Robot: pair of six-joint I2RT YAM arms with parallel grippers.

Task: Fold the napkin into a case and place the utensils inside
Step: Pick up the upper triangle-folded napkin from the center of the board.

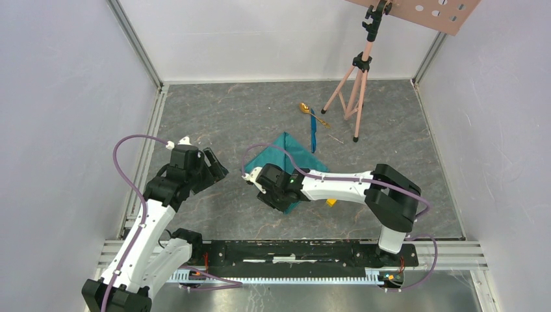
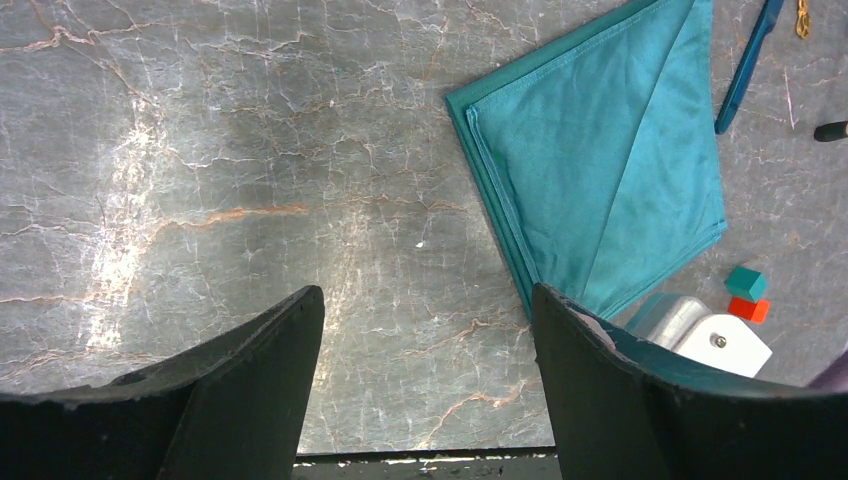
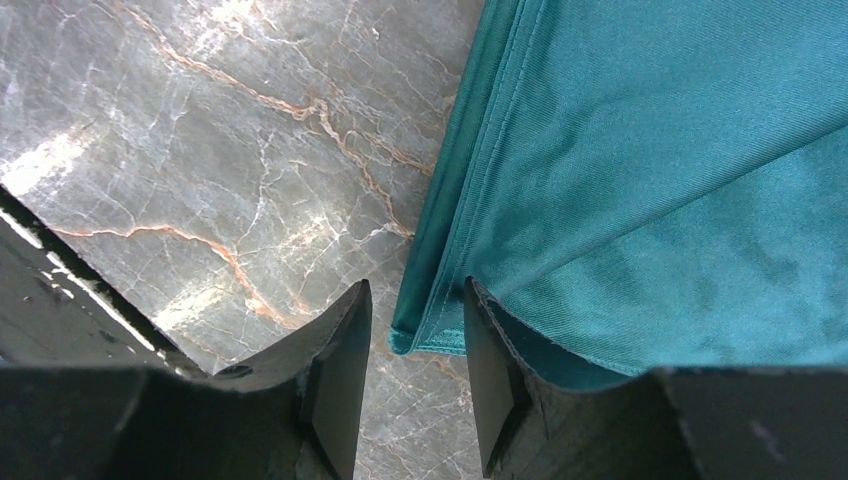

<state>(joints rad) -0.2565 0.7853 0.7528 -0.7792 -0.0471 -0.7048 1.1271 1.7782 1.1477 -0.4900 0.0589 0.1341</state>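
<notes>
The teal-green napkin [image 1: 292, 153] lies folded and flat in the middle of the table; it also shows in the left wrist view [image 2: 610, 150] and the right wrist view [image 3: 650, 170]. My right gripper [image 1: 281, 203] [image 3: 415, 295] is low over its near corner, jaws a little apart, with the hemmed corner [image 3: 420, 335] between the fingertips but not clamped. My left gripper [image 1: 217, 166] [image 2: 428, 300] is open wide and empty over bare table left of the napkin. The gold spoon [image 1: 304, 108] [image 2: 801, 18] and the blue knife [image 1: 313, 133] [image 2: 748, 65] lie just beyond the napkin.
A pink tripod [image 1: 354, 84] stands at the back right, one foot [image 2: 830, 130] near the knife. A yellow cube [image 1: 331, 202] lies by the right arm. A teal cube [image 2: 746, 283] and a red cube [image 2: 750, 309] lie near the napkin's edge. Grey walls enclose the table.
</notes>
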